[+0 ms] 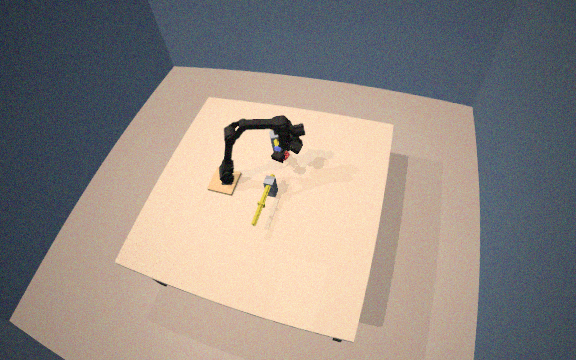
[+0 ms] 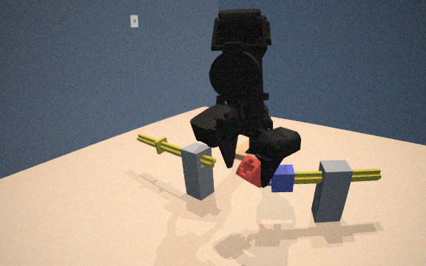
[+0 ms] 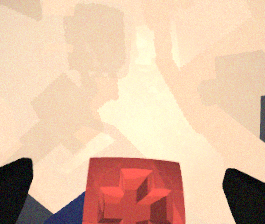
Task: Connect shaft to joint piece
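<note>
- The gripper hangs over the red joint piece; its fingers are spread wide, one on each side of the piece, pinching nothing.
- The joint piece's cross-shaped opening faces the wrist camera.
- The piece sits beside a blue hinge block on the fixed yellow shaft.
- The second shaft rests in its grey block, toward the middle of the surface.

The pale cream square surface stands on a larger grey-beige floor and throws a darker band of shadow onto it along one side. Dark blue walls enclose the room and meet at a corner. A small white wall plate sits high on one wall.
</note>
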`<state>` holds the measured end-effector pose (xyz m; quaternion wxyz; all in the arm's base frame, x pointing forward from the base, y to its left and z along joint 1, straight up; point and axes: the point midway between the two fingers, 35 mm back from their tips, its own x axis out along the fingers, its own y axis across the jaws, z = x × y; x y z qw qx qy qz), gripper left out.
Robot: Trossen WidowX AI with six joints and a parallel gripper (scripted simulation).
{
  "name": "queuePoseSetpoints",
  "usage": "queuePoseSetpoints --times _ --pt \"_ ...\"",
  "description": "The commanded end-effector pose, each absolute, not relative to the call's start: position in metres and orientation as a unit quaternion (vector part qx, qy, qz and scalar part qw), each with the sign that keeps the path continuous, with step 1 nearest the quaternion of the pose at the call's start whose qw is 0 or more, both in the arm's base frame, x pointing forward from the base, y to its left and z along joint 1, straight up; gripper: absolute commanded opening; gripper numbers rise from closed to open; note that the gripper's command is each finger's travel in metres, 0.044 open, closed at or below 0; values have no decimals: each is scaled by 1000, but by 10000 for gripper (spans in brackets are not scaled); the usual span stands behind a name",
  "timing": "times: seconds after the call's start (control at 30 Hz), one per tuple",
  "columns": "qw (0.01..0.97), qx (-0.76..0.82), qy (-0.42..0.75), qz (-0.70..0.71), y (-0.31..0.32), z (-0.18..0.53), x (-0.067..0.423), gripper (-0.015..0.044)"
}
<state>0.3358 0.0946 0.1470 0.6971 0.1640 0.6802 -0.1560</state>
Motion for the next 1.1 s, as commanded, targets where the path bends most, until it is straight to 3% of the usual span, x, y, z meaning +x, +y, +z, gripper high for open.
queuePoseSetpoints --times 0.0,0.73,1.07 --pt "698 168 679 -156 98 147 326 440" --pt "698 168 679 -156 99 117 327 440" --pt "698 168 679 -156 99 117 327 182"
